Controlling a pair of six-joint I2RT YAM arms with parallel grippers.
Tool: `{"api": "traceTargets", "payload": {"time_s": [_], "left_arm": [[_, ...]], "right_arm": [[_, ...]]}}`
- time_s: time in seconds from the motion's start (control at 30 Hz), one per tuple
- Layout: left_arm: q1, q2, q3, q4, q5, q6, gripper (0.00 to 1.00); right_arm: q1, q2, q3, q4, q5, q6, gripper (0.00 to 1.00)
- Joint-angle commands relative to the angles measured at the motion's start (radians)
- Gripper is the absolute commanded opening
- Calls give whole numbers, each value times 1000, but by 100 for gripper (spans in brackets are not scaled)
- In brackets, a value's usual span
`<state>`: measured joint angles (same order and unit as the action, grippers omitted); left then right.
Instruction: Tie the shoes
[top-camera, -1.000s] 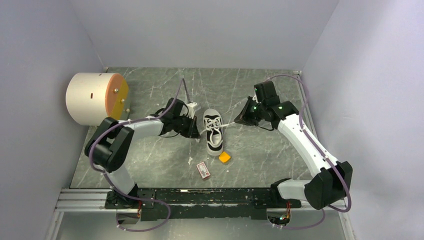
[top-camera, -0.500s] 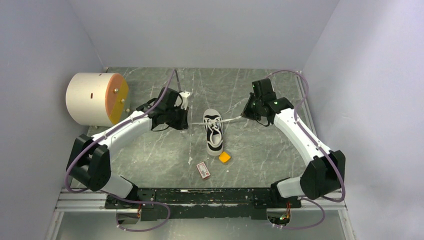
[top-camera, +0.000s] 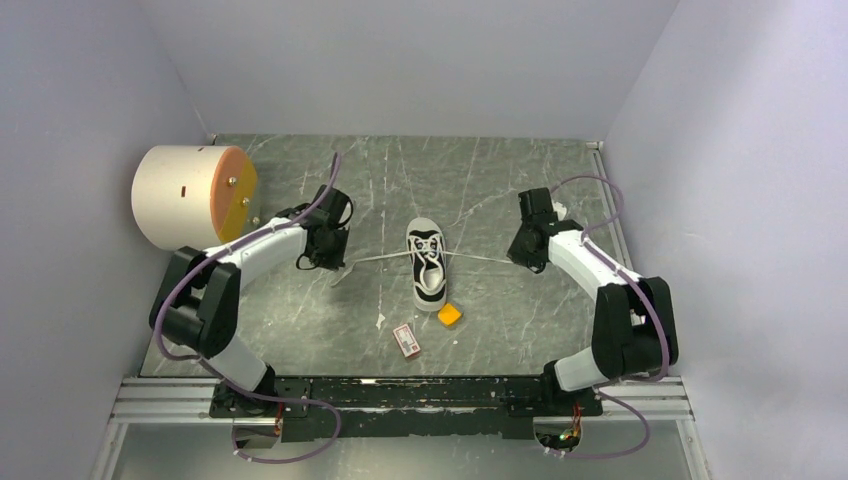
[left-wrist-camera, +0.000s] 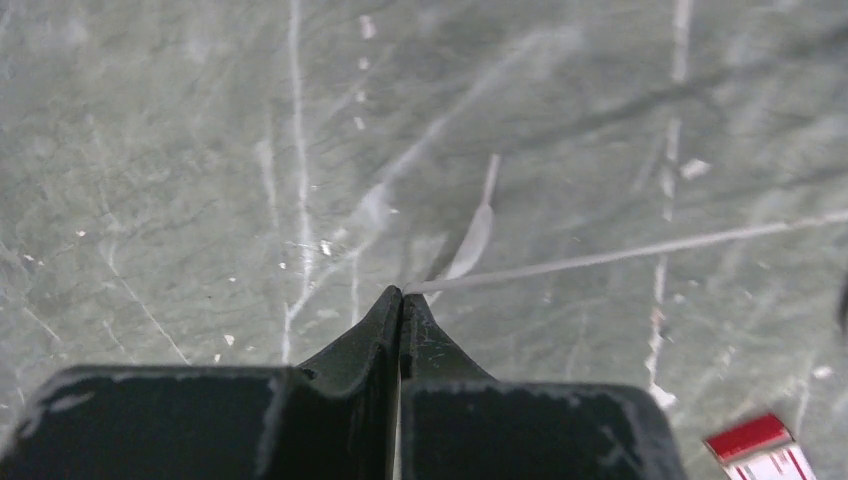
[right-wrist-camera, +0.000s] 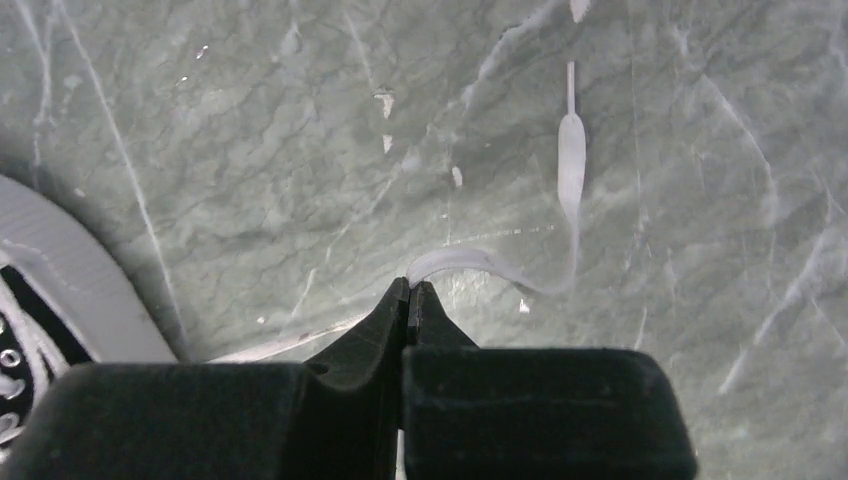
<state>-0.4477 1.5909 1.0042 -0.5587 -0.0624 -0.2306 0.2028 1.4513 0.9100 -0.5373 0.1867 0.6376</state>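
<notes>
Shoe (top-camera: 428, 265) sits central on the desk (top-camera: 520, 310), light, apt to slide. Left tool (left-wrist-camera: 401, 295) and right tool (right-wrist-camera: 411, 288) each pinch limp, thin laces (left-wrist-camera: 600, 258) near the tips, a sound hold.

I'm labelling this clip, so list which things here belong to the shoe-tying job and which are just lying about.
Belongs to the job:
- sneaker
- left lace, pinched in the shut left gripper
- right lace, pinched in the shut right gripper

Just lying about:
- orange block
- red-and-white card
- white drum
</notes>
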Motion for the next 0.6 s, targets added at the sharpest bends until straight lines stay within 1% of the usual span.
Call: {"api": "traceTargets", "payload": {"time_s": [0.0,0.13,0.33,0.37,0.43,0.53,0.57], "left_arm": [[36,48,-8,-28,-123,-34,5],[45,49,-29,-40,-152,-48,5],[46,13,-74,-38,-163,-54,5],[44,9,-79,-31,-149,-47,5],[44,-2,-78,-7,-58,12,5],[44,-3,-17,-25,48,72,5],[43,-5,3,-40,47,74,13]], "right_arm": [[-48,45,-38,198,-23,-87,0],[-75,104,-32,214,-34,-88,0],[-77,99,-51,231,-58,-96,0],[-77,97,-53,233,-72,-103,0],[-77,94,-46,234,-120,-128,0],[-77,95,-29,223,-178,-156,0],[-76,96,-26,216,-182,-161,0]]}}
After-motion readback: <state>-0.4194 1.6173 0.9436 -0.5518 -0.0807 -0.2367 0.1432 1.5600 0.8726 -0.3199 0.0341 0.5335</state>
